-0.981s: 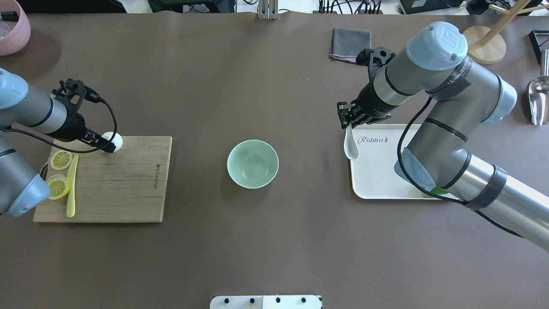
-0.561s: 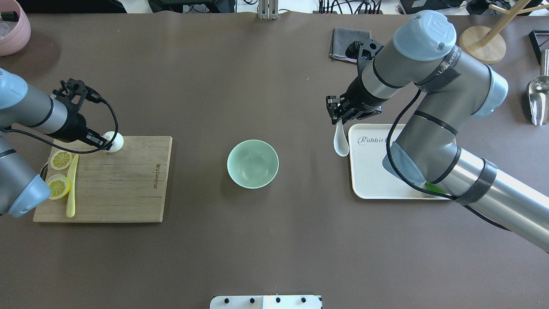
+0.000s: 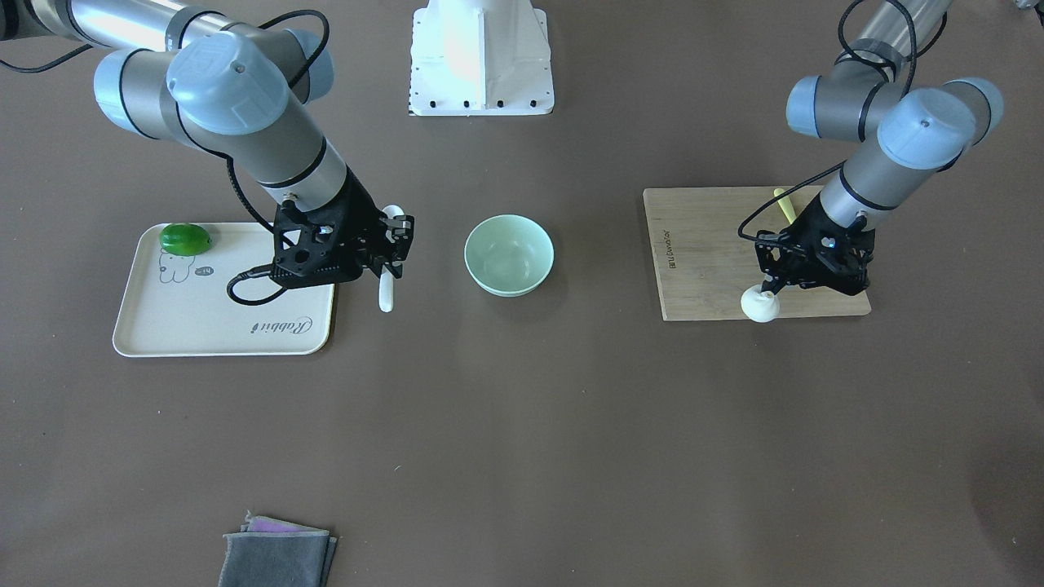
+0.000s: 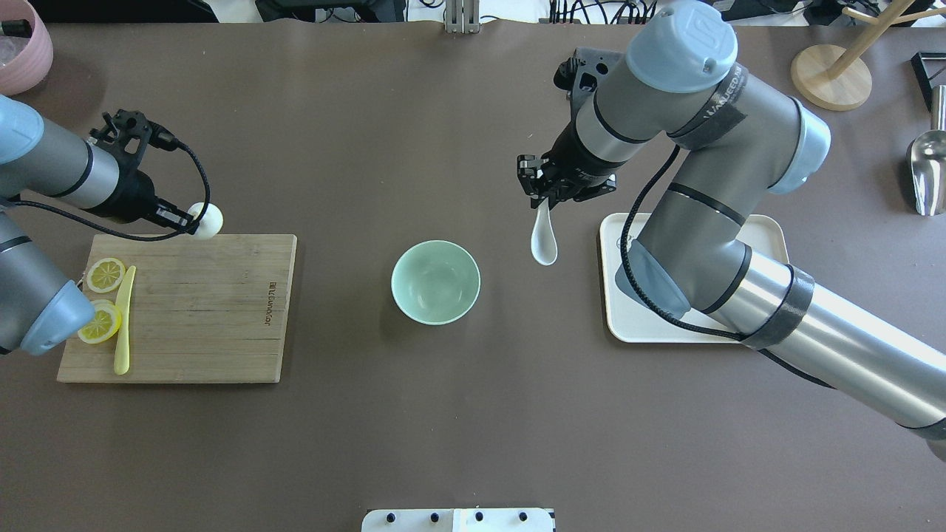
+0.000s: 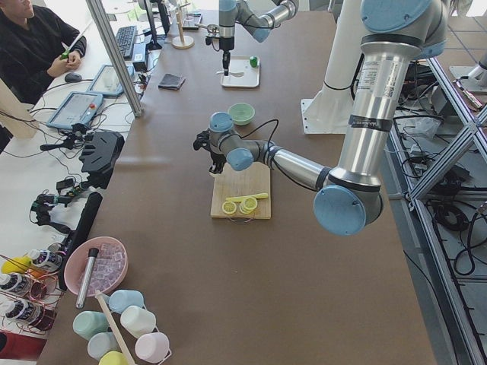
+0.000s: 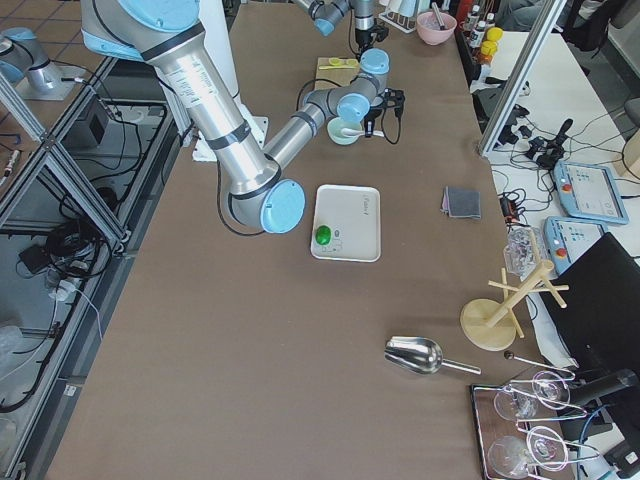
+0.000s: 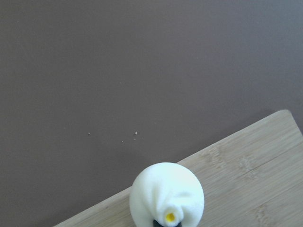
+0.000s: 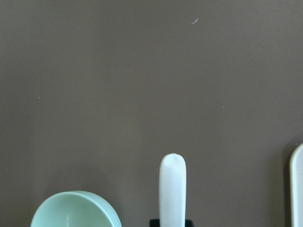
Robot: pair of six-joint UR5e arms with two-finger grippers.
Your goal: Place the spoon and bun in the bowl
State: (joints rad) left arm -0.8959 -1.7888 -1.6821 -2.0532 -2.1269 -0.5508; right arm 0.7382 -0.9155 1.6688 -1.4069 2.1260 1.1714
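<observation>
Mid-carry with the spoon (image 4: pixel 545 240): clamped by its handle in the right gripper (image 4: pixel 545 198), scoop out to the side, over table between tray (image 4: pixel 628 318) and bowl (image 4: pixel 394 284). Likewise the bun (image 4: pixel 209 219): pinched in the left gripper (image 4: pixel 192 222), at the far edge of the board (image 4: pixel 207 318), well apart from the bowl. Nothing in the bowl yet. Judged as transport of both loads. Next: crossing above the rim, lowering, then releasing, probably 1 arm at a time to avoid crowding. Bare table between each load and the bowl.
</observation>
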